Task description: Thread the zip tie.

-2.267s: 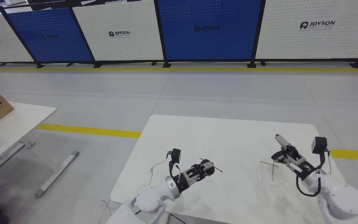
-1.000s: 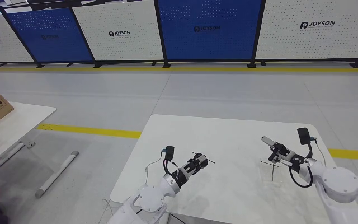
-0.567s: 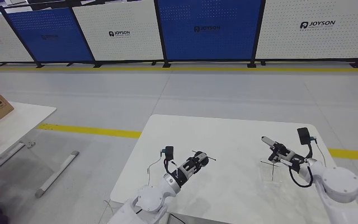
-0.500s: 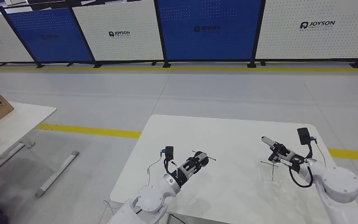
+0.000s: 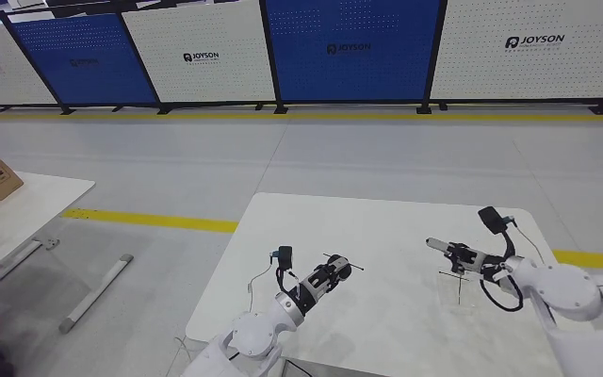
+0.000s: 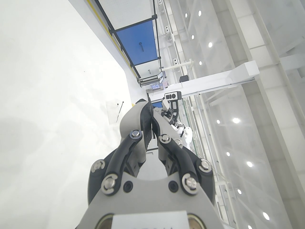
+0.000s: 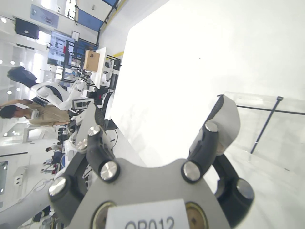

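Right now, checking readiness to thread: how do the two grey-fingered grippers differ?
The left grey-fingered gripper is shut on a thin black zip tie; the right grey-fingered gripper is open and empty. Left is far from the clear plastic tray; right is near it. Same build.

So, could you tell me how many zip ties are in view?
3: one zip tie in the left claw, two crossed on the clear sheet near the right claw. Others may be hidden.
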